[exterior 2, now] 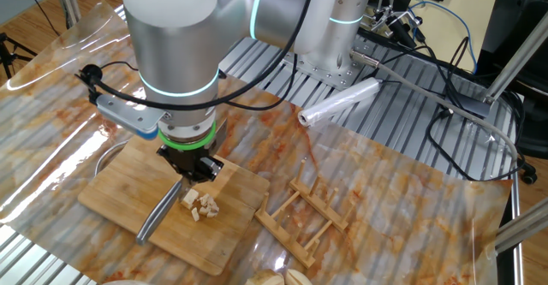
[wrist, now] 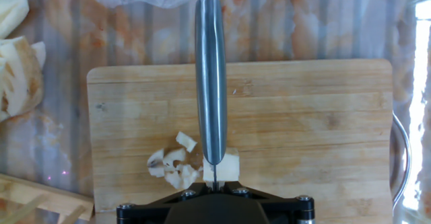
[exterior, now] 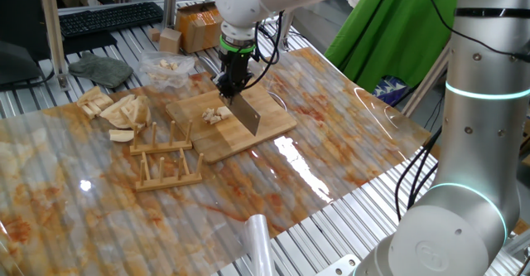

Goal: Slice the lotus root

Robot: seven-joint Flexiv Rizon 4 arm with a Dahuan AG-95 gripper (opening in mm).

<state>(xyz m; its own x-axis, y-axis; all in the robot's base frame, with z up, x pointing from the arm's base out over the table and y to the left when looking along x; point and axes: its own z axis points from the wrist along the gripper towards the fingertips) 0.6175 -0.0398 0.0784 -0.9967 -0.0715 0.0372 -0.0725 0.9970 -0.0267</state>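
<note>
Roughly mid-cut: lotus root (wrist: 230, 165) sits on the bamboo cutting board (wrist: 323, 116), near the board's edge closest to the hand camera, a little off centre. One cream-beige chunk remains to one side of the blade; a cluster of small pale bits (wrist: 172, 167) lies on the other side, touching or just beside it. In one fixed view the same pieces (exterior: 217, 114) lie near the board's middle.

Handling judgement: chunk looks light, firm and crisp rather than soft, cut faces probably damp and a little slick. It is small and unsecured, so a downward press could tip it or skid it along the board. Bits are brittle-looking and would scatter if nudged. Nothing holds the chunk; if it needed steadying, the broad uncut flank away from the blade seems the place, not the thin cut edge.

Knife (wrist: 211, 76) stands edge-down across the chunk, spine running toward the far board edge. Gripper (exterior: 232, 84) has its jaws pressed tight on the knife blade by the handle, pointing straight down.

Beyond the board: heap of tan wedge slices (exterior: 116, 110) toward one table corner, clear plastic bag (exterior: 166, 65) with pale chunks behind the board, wooden rack (exterior: 166, 164) beside it.
</note>
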